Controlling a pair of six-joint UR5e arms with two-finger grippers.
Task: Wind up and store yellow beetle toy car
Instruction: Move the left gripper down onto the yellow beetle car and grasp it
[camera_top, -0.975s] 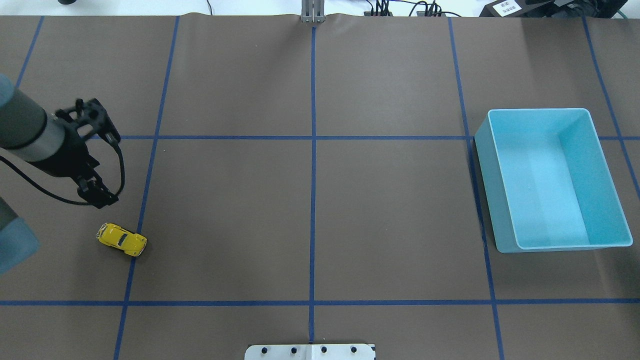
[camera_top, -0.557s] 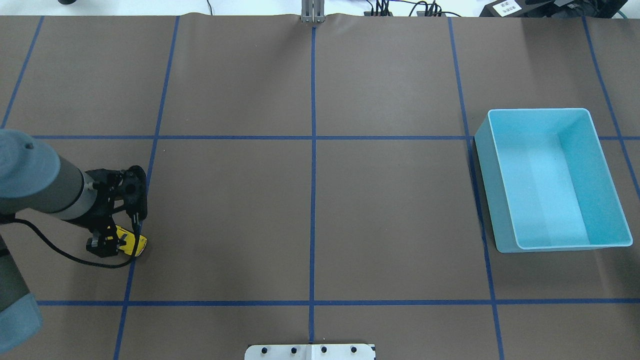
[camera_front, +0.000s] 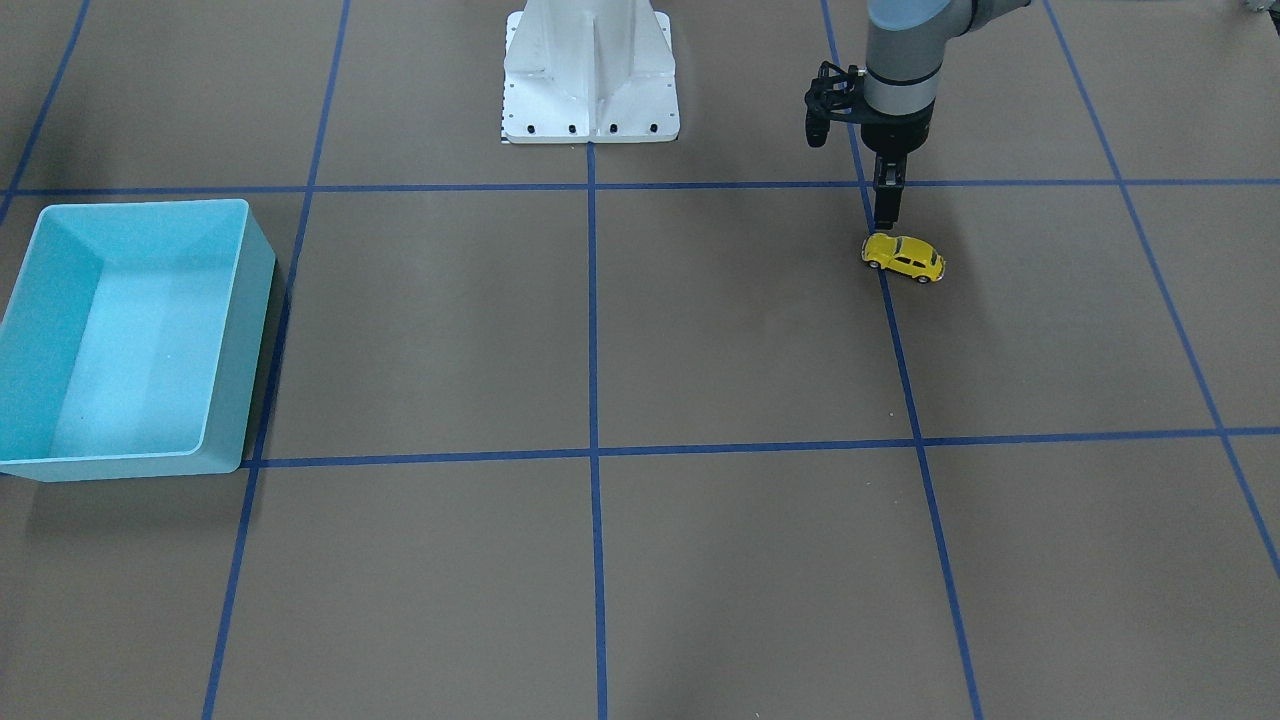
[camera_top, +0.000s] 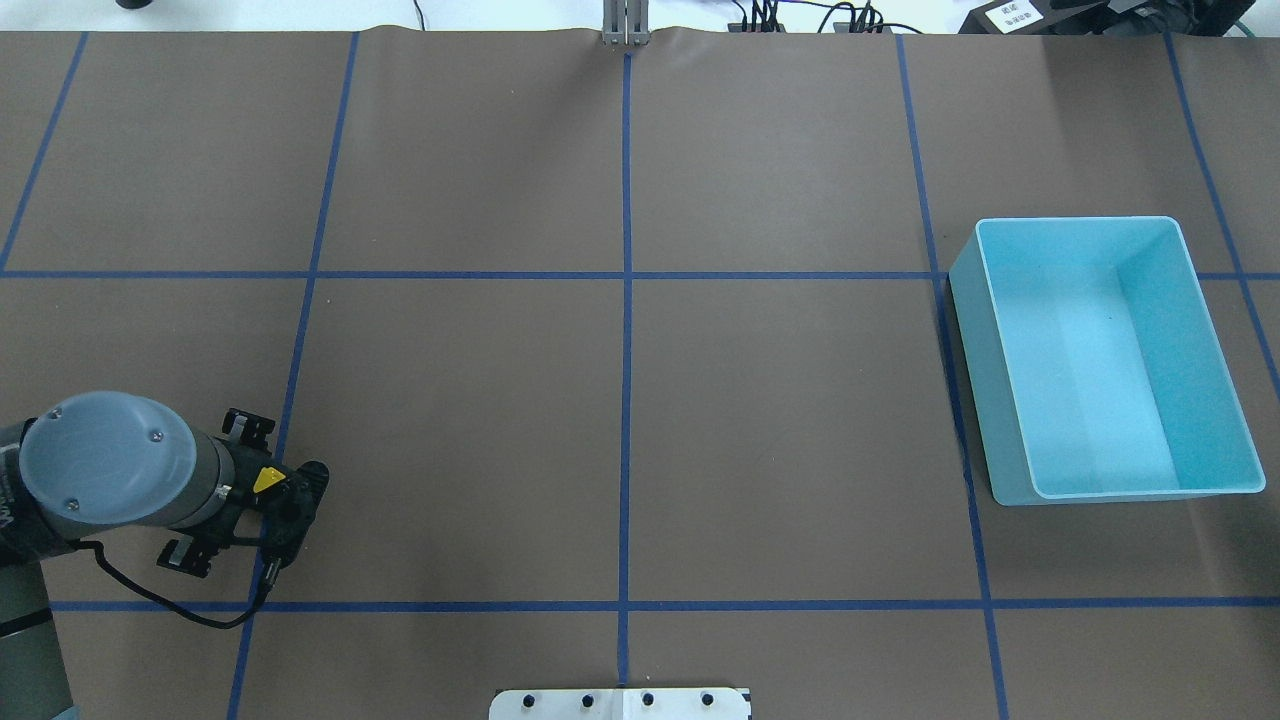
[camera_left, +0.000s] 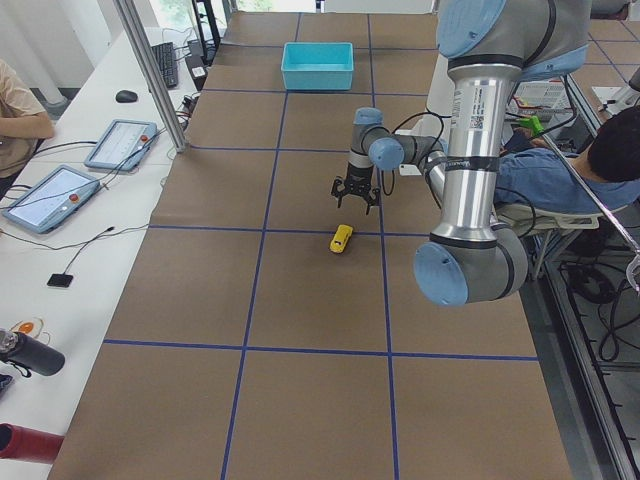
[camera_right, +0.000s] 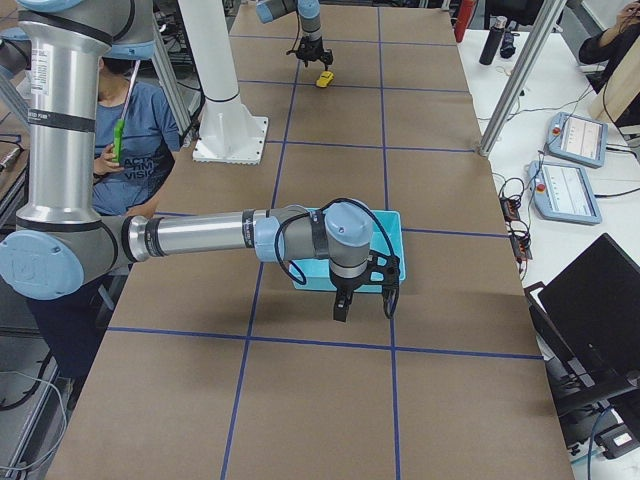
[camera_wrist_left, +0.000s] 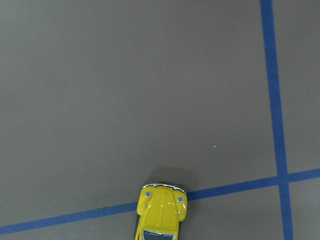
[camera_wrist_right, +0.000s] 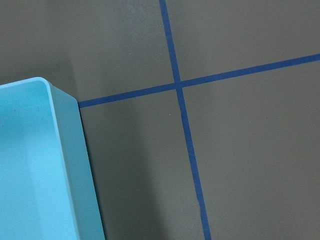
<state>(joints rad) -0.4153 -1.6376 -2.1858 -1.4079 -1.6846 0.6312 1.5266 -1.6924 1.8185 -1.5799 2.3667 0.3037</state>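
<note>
At the left of the front-facing view stands the light blue bin, with the car not yet in it. The right gripper hangs just beside that bin, seen only in the right side view. It is spread wide open.

Far across, at the upper right of the front-facing frame, the left gripper points straight down. The overhead view shows its two fingers spread wide, one toward the top of the frame and one toward the bottom, with nothing held. A scrap of yellow beside the wrist there may be the car or only a label; it is too small to say.

The yellow beetle toy car stands on its wheels just below the fingertips, astride a blue tape line and clear of the fingers. Its long axis runs nearly across the frame, dipping a little to the right. The spread fingers line up in depth, so they look set to straddle its narrow width (the left wrist camera catches only its bonnet, at the bottom centre edge).

The left arm is plainly the nearer one. A short descent seems enough before closing on the flanks to wind it.
</note>
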